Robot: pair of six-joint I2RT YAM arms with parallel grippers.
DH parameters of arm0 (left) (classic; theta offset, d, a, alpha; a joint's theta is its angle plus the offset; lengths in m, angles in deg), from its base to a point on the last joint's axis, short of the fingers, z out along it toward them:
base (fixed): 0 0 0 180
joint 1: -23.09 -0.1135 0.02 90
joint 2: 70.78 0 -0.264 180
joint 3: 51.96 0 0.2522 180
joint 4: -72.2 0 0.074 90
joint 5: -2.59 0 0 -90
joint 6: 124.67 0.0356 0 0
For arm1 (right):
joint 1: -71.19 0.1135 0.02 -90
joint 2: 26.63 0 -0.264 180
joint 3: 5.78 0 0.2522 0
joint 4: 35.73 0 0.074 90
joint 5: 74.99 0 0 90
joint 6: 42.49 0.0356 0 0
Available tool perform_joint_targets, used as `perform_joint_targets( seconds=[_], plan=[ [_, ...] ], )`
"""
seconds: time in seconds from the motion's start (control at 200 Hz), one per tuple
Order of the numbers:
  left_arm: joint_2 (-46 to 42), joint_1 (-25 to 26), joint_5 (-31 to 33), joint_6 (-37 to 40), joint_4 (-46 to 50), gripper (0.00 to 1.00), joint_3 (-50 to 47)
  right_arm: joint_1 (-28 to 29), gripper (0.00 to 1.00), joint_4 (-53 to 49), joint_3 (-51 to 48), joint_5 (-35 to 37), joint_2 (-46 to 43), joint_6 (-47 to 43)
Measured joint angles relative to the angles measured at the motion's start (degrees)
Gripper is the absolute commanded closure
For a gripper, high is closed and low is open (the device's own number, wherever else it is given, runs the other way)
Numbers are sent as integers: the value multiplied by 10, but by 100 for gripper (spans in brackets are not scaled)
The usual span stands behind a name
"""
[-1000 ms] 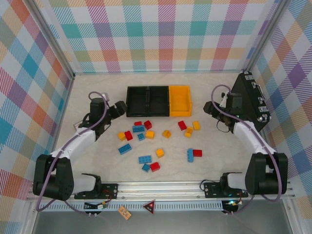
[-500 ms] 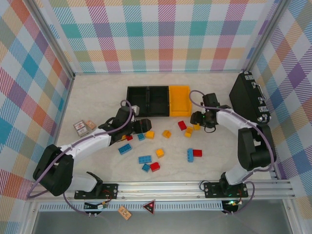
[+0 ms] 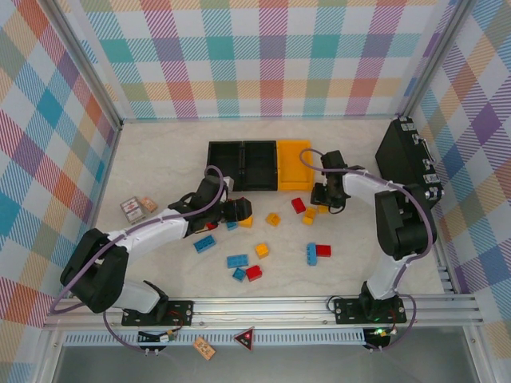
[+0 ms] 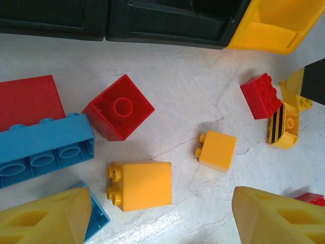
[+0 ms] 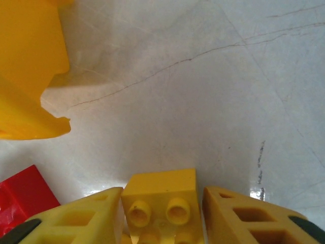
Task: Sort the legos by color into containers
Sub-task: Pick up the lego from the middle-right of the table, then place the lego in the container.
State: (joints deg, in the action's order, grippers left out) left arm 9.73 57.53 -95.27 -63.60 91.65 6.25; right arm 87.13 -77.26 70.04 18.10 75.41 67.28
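Observation:
Red, blue and yellow legos [image 3: 254,239] lie scattered on the pale table in front of the containers: two black bins [image 3: 242,165] and a yellow bin [image 3: 294,163]. My left gripper [image 3: 239,209] hangs open over a yellow brick [image 4: 139,185], its fingertips [image 4: 45,216] wide on either side. A red brick [image 4: 118,107] and a blue brick [image 4: 45,147] lie close by. Just in front of the yellow bin [image 5: 25,66], my right gripper [image 5: 162,213] is closing on a small yellow brick [image 5: 162,195] that rests on the table, with a red brick [image 5: 23,195] to its left.
A large black latched case [image 3: 407,163] stands against the right wall. Small printed cards [image 3: 137,207] lie at the left. Plaid walls close in three sides, and a metal rail [image 3: 263,307] runs along the front.
The left arm swung in from the left to hover over the bricks. The right arm came from the case to the brick by the yellow bin, and its jaws closed in.

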Motion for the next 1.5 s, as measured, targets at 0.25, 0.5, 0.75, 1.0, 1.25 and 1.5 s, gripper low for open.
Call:
perform_joint_targets(
  seconds=[0.25,0.5,0.75,1.0,1.25,1.5],
  plan=[
    [4,4,3,0,0,26,1,4,74,-20,6,18,-5,-8],
    [6,4,14,-21,-16,26,7,4,73,-68,52,14,-61,-6],
    [9,4,16,-57,-30,26,40,17,73,-82,144,-15,-60,8],
    [9,4,31,-73,-26,26,65,52,73,-102,261,-23,43,18],
    [5,4,48,-78,-6,25,63,71,72,-133,347,-23,146,35],
    [-12,4,59,-79,5,25,55,78,70,-154,387,-6,190,47]
  ],
)
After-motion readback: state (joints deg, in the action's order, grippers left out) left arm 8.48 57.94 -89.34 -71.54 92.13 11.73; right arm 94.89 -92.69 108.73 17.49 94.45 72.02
